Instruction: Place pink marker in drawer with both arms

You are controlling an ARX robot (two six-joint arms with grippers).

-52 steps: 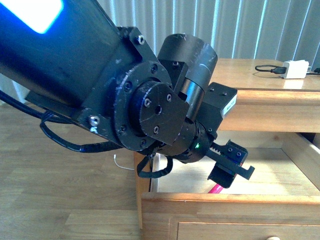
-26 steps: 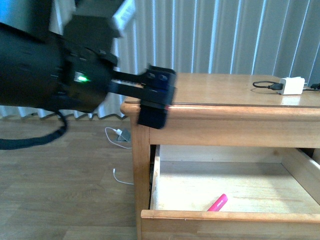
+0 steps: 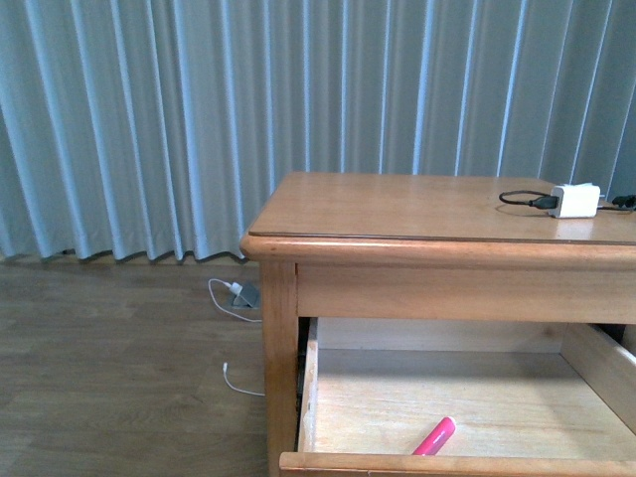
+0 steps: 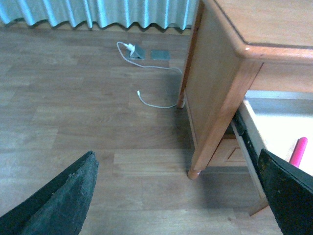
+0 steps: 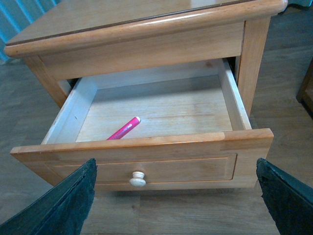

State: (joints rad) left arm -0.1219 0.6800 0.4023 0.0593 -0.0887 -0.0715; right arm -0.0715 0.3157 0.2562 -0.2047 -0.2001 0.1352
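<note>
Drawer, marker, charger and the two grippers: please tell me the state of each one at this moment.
drawer: pulled open.
pink marker: lying flat on the drawer floor near the front wall, not held.
white charger: resting on the nightstand top, black cable attached.
left gripper: open, holding nothing.
right gripper: open, holding nothing.

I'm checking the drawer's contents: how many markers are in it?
1: the pink marker lies on the open drawer floor, close behind its front wall. That wall may hide others.
</note>
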